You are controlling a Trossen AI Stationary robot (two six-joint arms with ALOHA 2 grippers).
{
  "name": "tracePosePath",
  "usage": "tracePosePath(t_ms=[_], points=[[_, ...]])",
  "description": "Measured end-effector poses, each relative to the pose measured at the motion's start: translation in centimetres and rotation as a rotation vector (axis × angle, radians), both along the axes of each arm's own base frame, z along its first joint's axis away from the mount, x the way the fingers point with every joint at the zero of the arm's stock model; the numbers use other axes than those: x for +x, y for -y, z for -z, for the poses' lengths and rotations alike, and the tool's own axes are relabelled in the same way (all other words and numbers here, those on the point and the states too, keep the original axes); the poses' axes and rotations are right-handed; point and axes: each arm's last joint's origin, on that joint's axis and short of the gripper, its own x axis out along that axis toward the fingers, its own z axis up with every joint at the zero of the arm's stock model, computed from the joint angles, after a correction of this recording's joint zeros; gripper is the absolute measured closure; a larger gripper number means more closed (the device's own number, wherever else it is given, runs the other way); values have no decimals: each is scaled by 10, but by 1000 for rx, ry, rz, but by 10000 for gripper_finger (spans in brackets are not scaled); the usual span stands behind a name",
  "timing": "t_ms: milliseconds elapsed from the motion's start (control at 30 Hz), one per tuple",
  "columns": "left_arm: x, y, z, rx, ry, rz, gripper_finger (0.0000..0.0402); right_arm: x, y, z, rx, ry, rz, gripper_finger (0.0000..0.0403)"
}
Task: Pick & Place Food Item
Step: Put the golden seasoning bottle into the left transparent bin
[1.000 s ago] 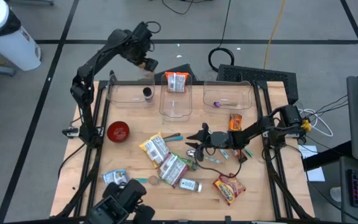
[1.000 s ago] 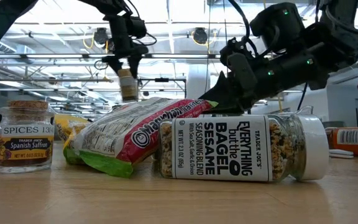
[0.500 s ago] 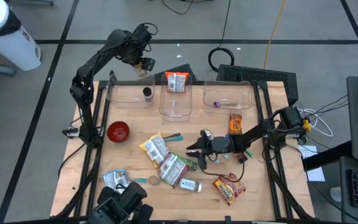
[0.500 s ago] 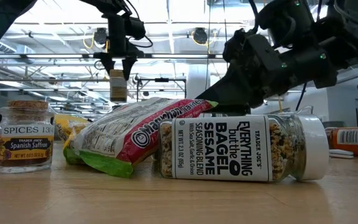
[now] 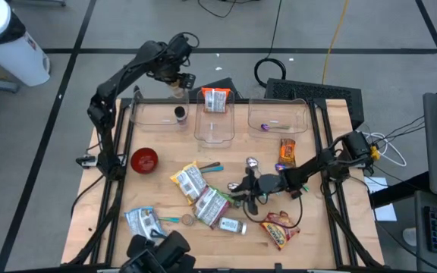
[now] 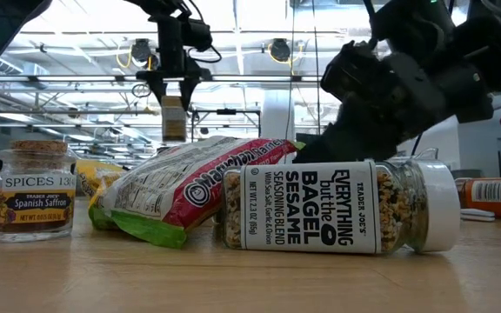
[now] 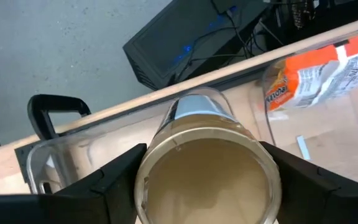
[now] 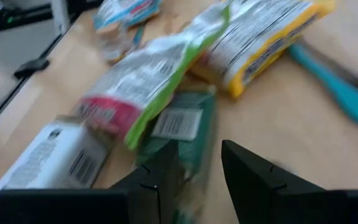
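Note:
A small jar (image 6: 173,118) with beige contents hangs over the far wall of the left clear bin (image 5: 158,115), with my left gripper (image 5: 177,80) shut on it. In the left wrist view I look at the jar's round upper end. At the table's middle my right gripper (image 5: 239,192) stands low and open, a narrow gap between its fingers, pointing at a green packet (image 8: 182,127) and a pink-and-green packet (image 5: 211,203); it holds nothing. A seasoning jar (image 6: 337,207) lies on its side beside these packets. My left gripper pinches the jar's upper part (image 6: 173,99) between its two fingers, one on each side of the round wall (image 7: 146,171). The fingers come from above, pointing steeply down. The jar hangs upright below them, lifted clear above the bin.
The left bin holds a dark jar (image 5: 180,114), the middle bin (image 5: 215,125) an orange packet (image 5: 216,98), the right bin (image 5: 279,117) a small purple thing. A red bowl (image 5: 144,160), a yellow packet (image 5: 188,180), a red snack bag (image 5: 279,230) and a saffron jar (image 6: 31,202) lie about.
My left gripper has rolled about its own line over the left bin, and the jar, tilted before, now hangs upright. My right gripper has swung toward the table's near edge, low over the packets, its gap unchanged.

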Motion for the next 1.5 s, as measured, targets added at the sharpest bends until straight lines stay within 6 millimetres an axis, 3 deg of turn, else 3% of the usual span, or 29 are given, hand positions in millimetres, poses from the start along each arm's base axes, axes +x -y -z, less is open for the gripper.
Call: tracePosePath(t_ms=[200,467,867,1267,1500], points=[[3,-1,28,-47,-39,-8,123,-1,-4,1,18,-14,-56,289],[4,-11,49,-62,15,-23,125,-2,-7,1,-17,-6,-83,289],[-7,-16,90,-133,-22,-51,125,-2,-6,1,-48,0,-87,289],[-13,-20,116,-156,7,-50,125,-1,-3,1,-51,0,-74,289],[-14,-20,121,-163,7,-47,118,0,2,1,-51,0,-57,289]])
